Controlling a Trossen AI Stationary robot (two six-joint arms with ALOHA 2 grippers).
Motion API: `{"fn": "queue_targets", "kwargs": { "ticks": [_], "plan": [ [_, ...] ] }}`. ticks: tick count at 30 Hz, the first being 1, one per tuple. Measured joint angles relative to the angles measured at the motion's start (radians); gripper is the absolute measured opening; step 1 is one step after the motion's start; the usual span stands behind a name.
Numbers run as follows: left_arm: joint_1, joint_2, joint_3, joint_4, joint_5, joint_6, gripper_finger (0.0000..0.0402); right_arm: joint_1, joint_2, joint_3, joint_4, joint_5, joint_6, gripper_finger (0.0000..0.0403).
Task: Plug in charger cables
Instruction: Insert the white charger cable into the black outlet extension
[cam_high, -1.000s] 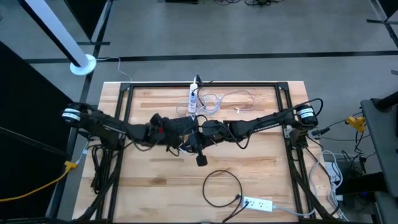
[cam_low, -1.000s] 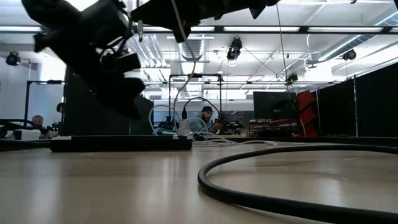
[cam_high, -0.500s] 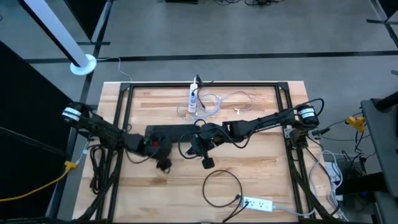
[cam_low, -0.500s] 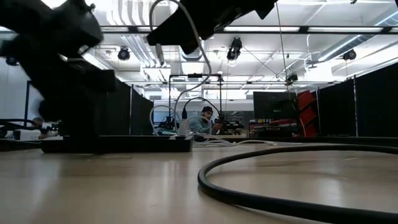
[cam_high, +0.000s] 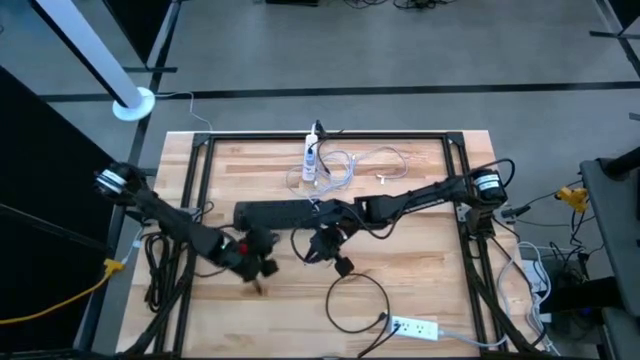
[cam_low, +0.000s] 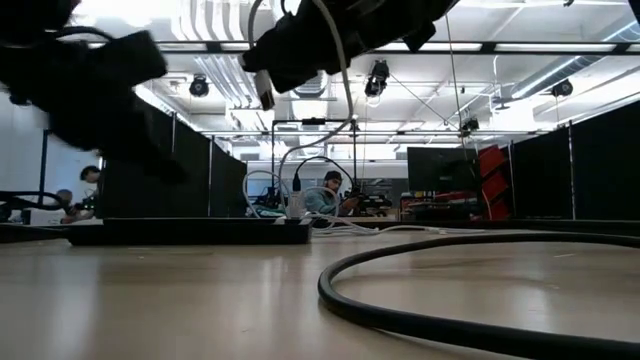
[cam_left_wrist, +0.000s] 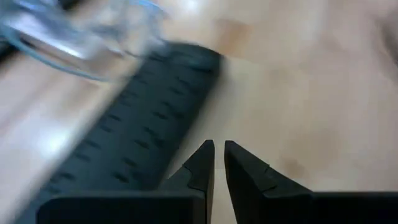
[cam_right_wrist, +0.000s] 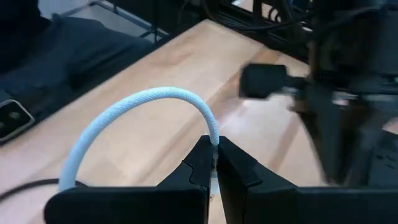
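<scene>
Right hand carries a white cable above the black power strip

On the desk, the black power strip runs 9-to-3, at 10 o'clock from the right hand, which pinches the white cable; the left hand, fingers nearly closed and empty, sits at 8 o'clock, slightly farther.

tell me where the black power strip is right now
In the high view the black power strip lies mid-table, between the left pincer and the white power strip.
</scene>
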Motion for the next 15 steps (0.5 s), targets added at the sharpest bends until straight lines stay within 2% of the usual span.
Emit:
{"fn": "queue_targets", "kwargs": {
  "ticks": [4,8,11,15],
  "plan": [
    [0.193,-0.006,-0.010,0.003,0.063,0.094,0.0026,-0.040,-0.011,0.000,0.001,0.000,-0.006,0.0000],
    [0.350,0.017,-0.013,0.057,0.205,0.227,0.0026,-0.073,-0.014,0.001,-0.002,0.000,0.005,0.0000],
    [0.396,0.032,-0.014,0.087,0.335,0.294,0.0026,-0.084,-0.015,0.001,-0.027,0.000,0.009,0.0000],
    [0.370,0.033,-0.020,0.100,0.505,0.329,0.0026,-0.084,-0.017,0.001,-0.074,-0.001,0.009,0.0000]
  ]
}}
